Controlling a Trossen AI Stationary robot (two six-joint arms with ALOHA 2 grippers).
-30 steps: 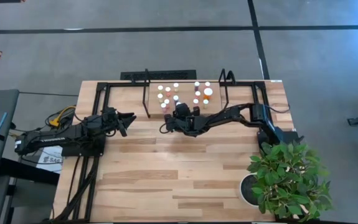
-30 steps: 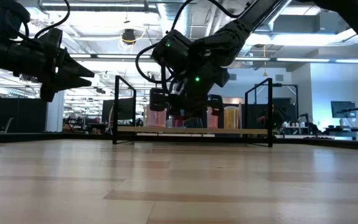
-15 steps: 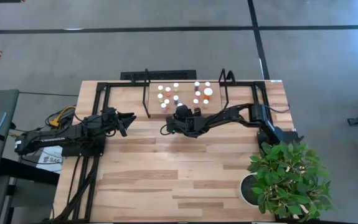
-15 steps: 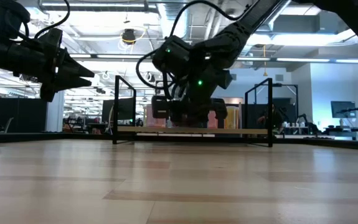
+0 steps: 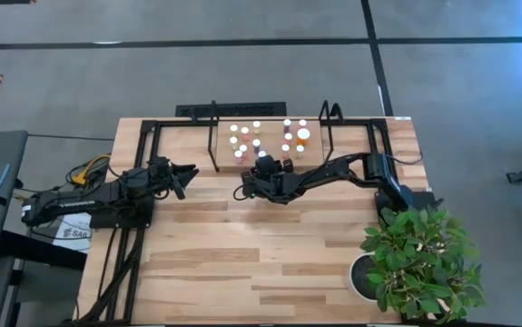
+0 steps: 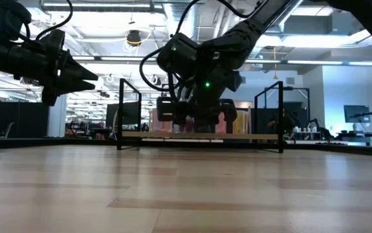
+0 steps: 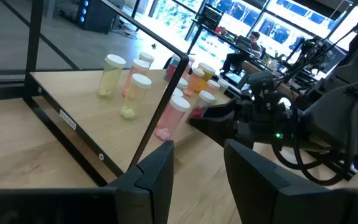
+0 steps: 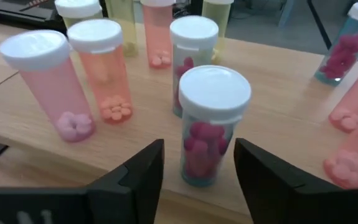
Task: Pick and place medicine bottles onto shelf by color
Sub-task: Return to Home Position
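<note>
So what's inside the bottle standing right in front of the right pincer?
Dark pink pills are piled in the lower part of the blue-tinted bottle. Its white cap covers the top, so nothing shows there.

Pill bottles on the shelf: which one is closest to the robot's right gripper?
The bluish, white-capped bottle of dark red pills, just ahead of the open right gripper; the pink, orange and other bluish bottles stand farther back on the wooden shelf.

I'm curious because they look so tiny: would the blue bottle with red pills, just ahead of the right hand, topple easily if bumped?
Probably. The blue bottle is tall and narrow, so a knock near its white cap could tip it. It holds only a few pills, so it is likely light. Round-bodied, it would probably roll once down.
</note>
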